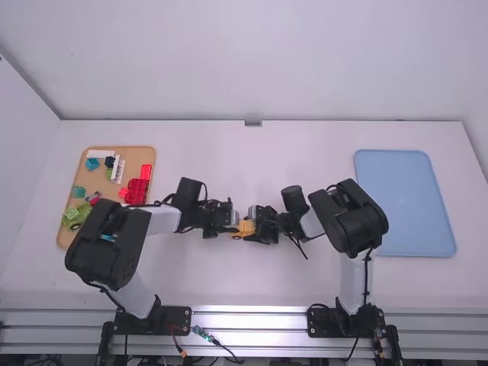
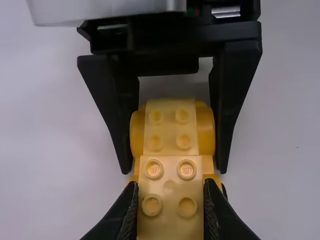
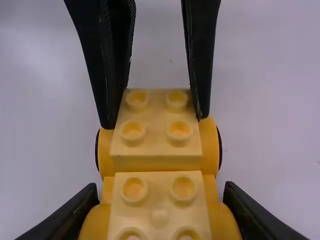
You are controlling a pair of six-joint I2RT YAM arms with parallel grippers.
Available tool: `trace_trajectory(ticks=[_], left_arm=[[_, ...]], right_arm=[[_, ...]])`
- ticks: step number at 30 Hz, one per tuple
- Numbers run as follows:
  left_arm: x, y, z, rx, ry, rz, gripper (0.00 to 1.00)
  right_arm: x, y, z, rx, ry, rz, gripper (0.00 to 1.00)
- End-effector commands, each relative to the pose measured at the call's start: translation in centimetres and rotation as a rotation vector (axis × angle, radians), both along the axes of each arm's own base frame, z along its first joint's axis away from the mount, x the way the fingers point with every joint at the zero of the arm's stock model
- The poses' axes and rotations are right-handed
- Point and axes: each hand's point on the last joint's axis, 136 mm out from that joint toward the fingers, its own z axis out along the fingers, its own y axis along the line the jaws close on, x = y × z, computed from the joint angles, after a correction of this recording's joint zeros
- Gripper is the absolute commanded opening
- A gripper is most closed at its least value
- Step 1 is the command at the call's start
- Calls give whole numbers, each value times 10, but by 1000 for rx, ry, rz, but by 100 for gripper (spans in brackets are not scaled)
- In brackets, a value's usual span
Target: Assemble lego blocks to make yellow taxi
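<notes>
The white tabletop (image 1: pixel 191 152) spreads under everything, with the left arm (image 1: pixel 107 244) and the right arm (image 1: pixel 347 217) leaning in from the near edge until they meet around the middle. The blue tray (image 1: pixel 404 202) lies flat at the right side. On the left, the tan tray (image 1: pixel 133 158) holds loose parts, and the left arm crosses over its near right corner in the high view.

The left claw (image 1: pixel 233 226) and the right claw (image 1: pixel 253 229) face each other, tip to tip, near the tabletop's middle. The left claw is narrow, pinched on the yellow taxi assembly (image 1: pixel 245 227); the right claw also has it clasped, a finger against each side of its rounded body, at the opposite end. Whether the assembly touches the tabletop, one cannot tell.

In the tan tray lie red pieces (image 1: pixel 137 191), white pieces (image 1: pixel 100 153), a green piece (image 1: pixel 76 215) and a blue block (image 1: pixel 92 163).

On the assembly, two pale yellow studded bricks (image 3: pixel 156 140) sit in line between rounded yellow sides. A black wheel (image 3: pixel 220 148) shows at its flank, and smallest are the round studs (image 3: pixel 179 130) on top.
</notes>
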Motion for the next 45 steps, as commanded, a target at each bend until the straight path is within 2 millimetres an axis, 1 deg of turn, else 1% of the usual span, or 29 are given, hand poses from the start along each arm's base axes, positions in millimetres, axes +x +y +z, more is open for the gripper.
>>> trace_trajectory(ticks=[1,6,7,8,9,10,11,12,13,14,15,17,19,21,22,23,24,25,26,28,30,33,45], left_arm=[[-12,-9,-3,3,10,-44,2],[-14,-8,-5,7,22,-45,2],[-14,-8,-5,7,22,-44,4],[-13,-8,-4,7,21,-42,8],[-13,-8,-4,6,17,-42,15],[-12,-9,-4,5,12,-44,33],[-11,-8,-3,3,7,-41,47],[-11,-8,-3,2,5,-41,48],[-10,-9,-2,1,0,-43,58],[-9,-9,-2,0,0,-40,86],[-8,-9,-1,-3,6,-32,90],[-5,-11,6,-31,27,-23,92],[-3,-12,12,-54,37,-24,90],[2,-8,20,-61,40,-18,84],[3,-6,26,-67,38,-18,78],[4,-4,31,-75,34,-20,65],[3,-2,37,-89,31,-30,40],[1,-1,42,-105,26,-42,12],[1,0,44,-109,21,-47,2],[0,3,47,-121,14,-55,2],[0,5,43,-110,23,-43,2],[-8,1,34,-110,50,-59,2],[-18,1,2,-96,164,-56,2]], right_arm=[[-6,7,-1,14,9,32,19],[-3,4,-1,14,10,23,19],[-3,4,-1,14,11,22,19],[-3,4,-1,13,10,21,19],[-3,4,-1,14,10,23,20],[-4,5,-1,14,11,25,20],[-4,5,-1,13,11,25,20],[-4,5,-1,13,11,24,20],[-3,4,-1,13,11,22,21],[-3,4,-1,13,10,21,21],[-3,4,-1,13,11,22,21],[-4,5,-1,12,11,24,21],[-4,4,-2,10,11,22,21],[-3,3,-2,9,14,19,21],[-2,3,-2,9,14,15,22],[-2,2,-2,8,15,13,22],[-2,2,-2,8,17,14,22],[-2,2,-2,8,18,14,22],[-2,2,-2,8,17,14,22],[-2,2,-2,8,17,14,21],[-3,3,-2,8,16,16,21],[-2,2,-2,9,15,15,22],[-2,3,-1,12,14,18,21]])
